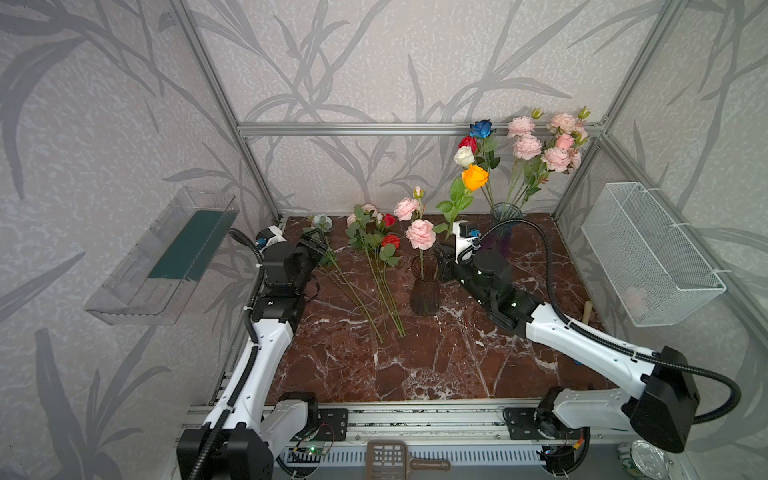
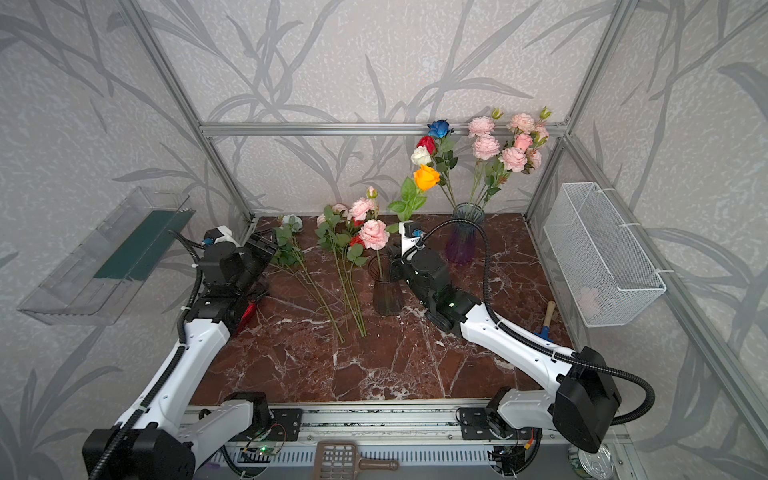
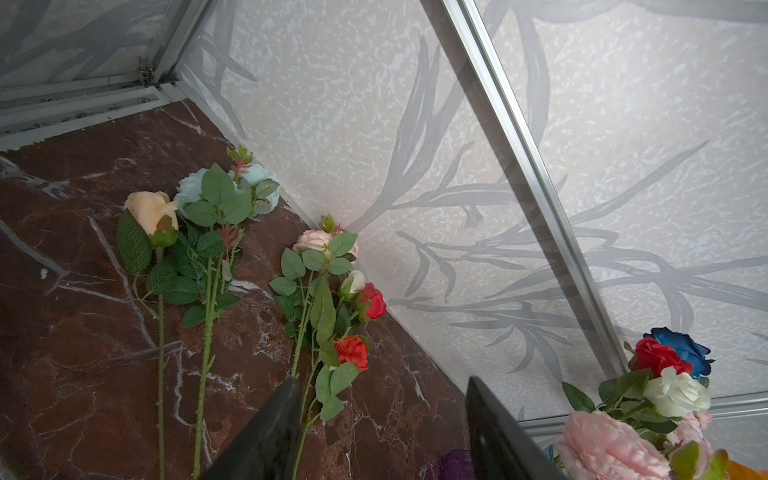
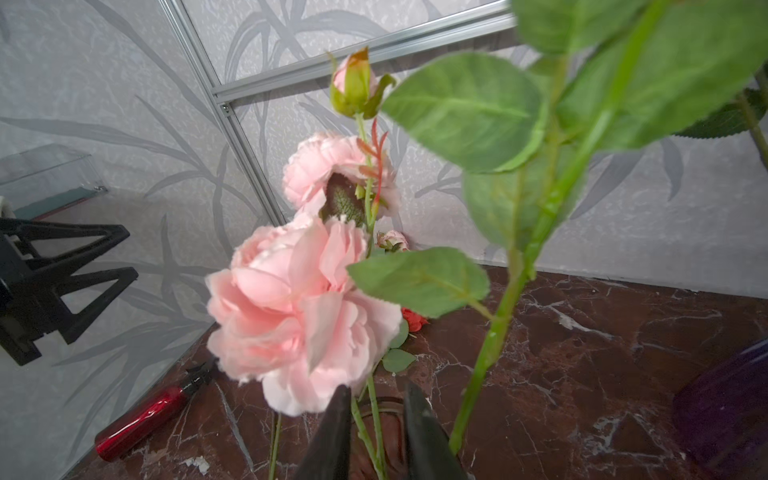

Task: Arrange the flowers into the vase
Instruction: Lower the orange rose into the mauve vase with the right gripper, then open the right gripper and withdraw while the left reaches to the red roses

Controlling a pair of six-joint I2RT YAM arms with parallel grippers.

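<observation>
A dark ribbed vase (image 1: 424, 291) stands mid-table and holds pale pink flowers (image 1: 420, 234). At its rim my right gripper (image 1: 441, 259) is open, and the thin pink-flower stems (image 4: 376, 411) run between its parted fingers. A thick leafy stem (image 4: 494, 328) rises just beside that gripper. A purple vase (image 1: 505, 226) at the back right holds white, red, dark blue and pink flowers (image 1: 528, 145). More flowers lie flat on the table: a pale blue one (image 3: 195, 187), a peach one (image 3: 151, 212) and red ones (image 3: 353, 351). My left gripper (image 3: 382, 419) hangs open and empty over their stems.
A clear tray (image 1: 166, 257) hangs on the left wall and a white mesh basket (image 1: 648, 253) on the right wall. A red bottle (image 4: 145, 415) lies by the left arm. A wooden-handled tool (image 1: 587, 311) lies at the table's right edge, a brown scoop (image 1: 390, 455) at the front.
</observation>
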